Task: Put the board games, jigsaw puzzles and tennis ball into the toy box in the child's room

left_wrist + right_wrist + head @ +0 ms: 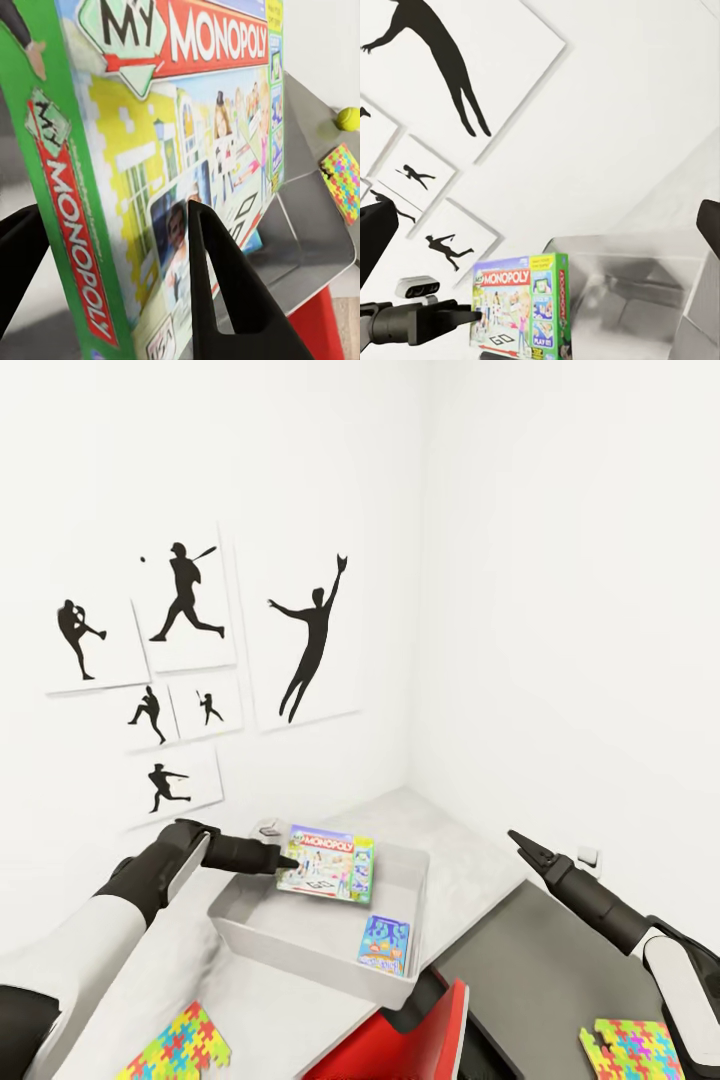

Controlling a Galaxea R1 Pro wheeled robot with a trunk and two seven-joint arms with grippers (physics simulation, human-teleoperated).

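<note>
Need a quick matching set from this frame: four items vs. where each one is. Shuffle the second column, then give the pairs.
Things:
1. Monopoly box
2. blue board game
3. left jigsaw puzzle
4. right jigsaw puzzle

Places:
A. on the dark grey desk wing
B. lying inside the toy box
C. held in the left gripper over the toy box
D. on the light grey desk wing

Pairs: 1-C, 2-B, 3-D, 4-A

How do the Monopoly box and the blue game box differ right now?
The Monopoly box is green-edged, larger, and held above the toy box by the left gripper; the blue game box is smaller and lies inside the bin against its wall, ungripped. Both are flat boxes with cartoon covers.
</note>
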